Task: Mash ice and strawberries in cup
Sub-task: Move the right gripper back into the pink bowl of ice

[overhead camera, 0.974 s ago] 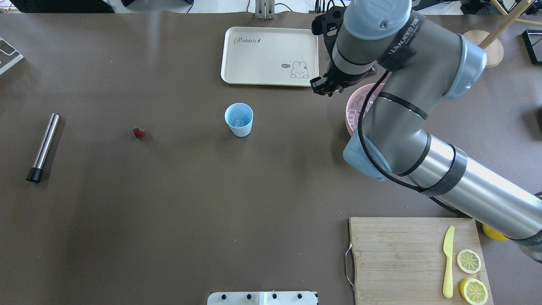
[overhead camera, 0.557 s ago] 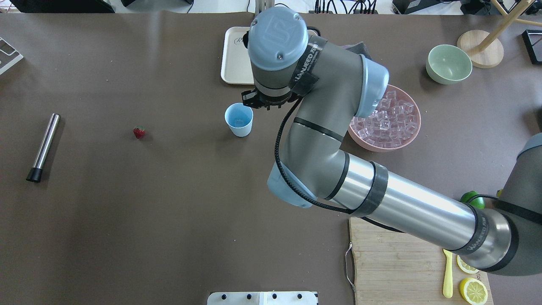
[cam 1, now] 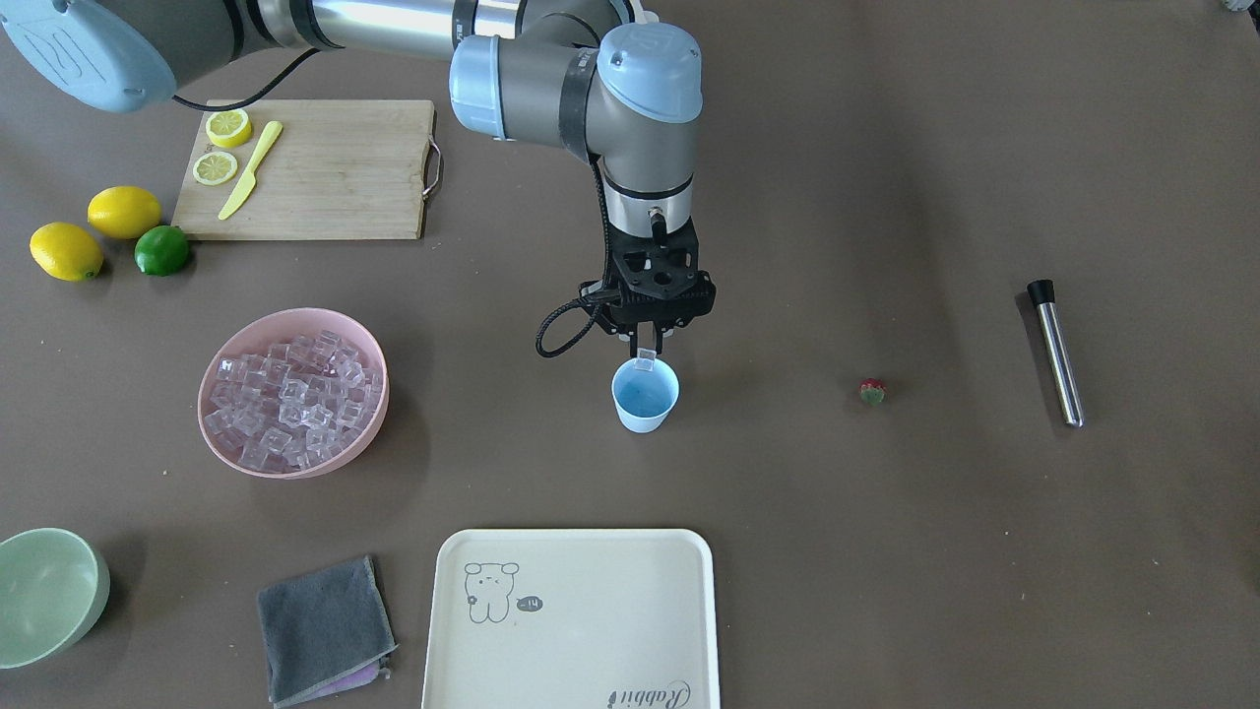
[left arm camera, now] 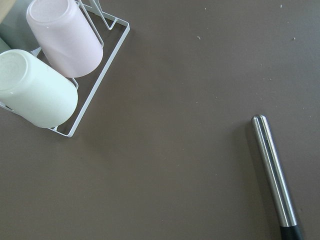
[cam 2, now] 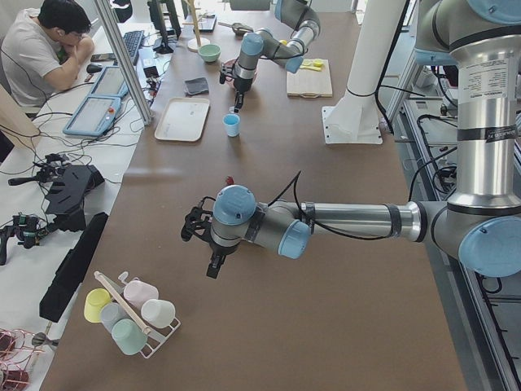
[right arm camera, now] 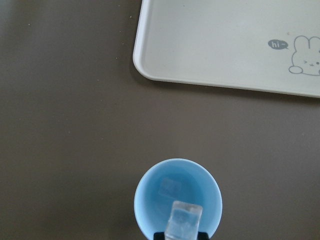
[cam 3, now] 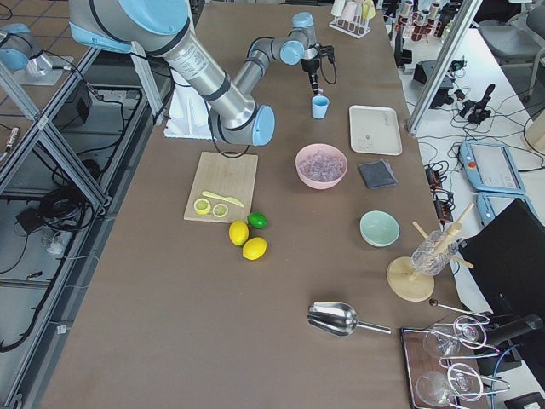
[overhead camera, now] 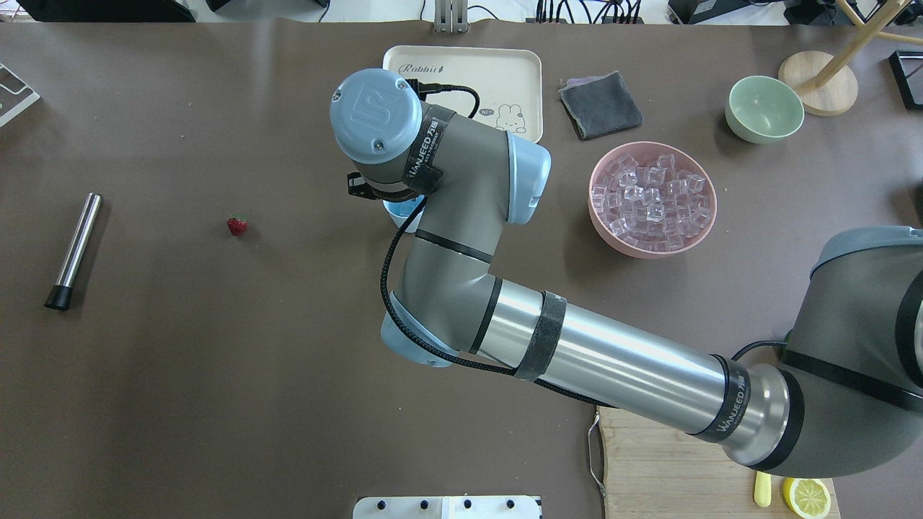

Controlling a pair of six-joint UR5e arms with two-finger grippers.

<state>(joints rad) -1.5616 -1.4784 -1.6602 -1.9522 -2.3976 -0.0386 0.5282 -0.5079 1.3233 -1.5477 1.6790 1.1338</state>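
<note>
The light blue cup [cam 1: 645,396] stands mid-table; in the overhead view my right arm hides all but a sliver of the cup [overhead camera: 400,209]. My right gripper [cam 1: 646,354] hangs just above its rim, shut on one clear ice cube [right arm camera: 183,220]. Another ice cube [right arm camera: 170,186] lies on the bottom of the cup [right arm camera: 150,205]. More ice [cam 1: 290,399] fills the pink bowl [overhead camera: 652,254]. The strawberry [cam 1: 872,391] lies alone on the table. My left gripper [cam 2: 212,269] shows only in the exterior left view, so I cannot tell whether it is open or closed.
A steel muddler [cam 1: 1058,354] lies beyond the strawberry, also under my left wrist [left arm camera: 272,170] beside a rack of cups [left arm camera: 65,75]. A cream tray [cam 1: 571,620], grey cloth [cam 1: 320,625], green bowl [cam 1: 44,591] and cutting board [cam 1: 325,177] surround the work area.
My right arm has swung from the pink bowl across to the cup, leftward in the overhead view, and now covers the cup there. The strawberry and muddler have not moved.
</note>
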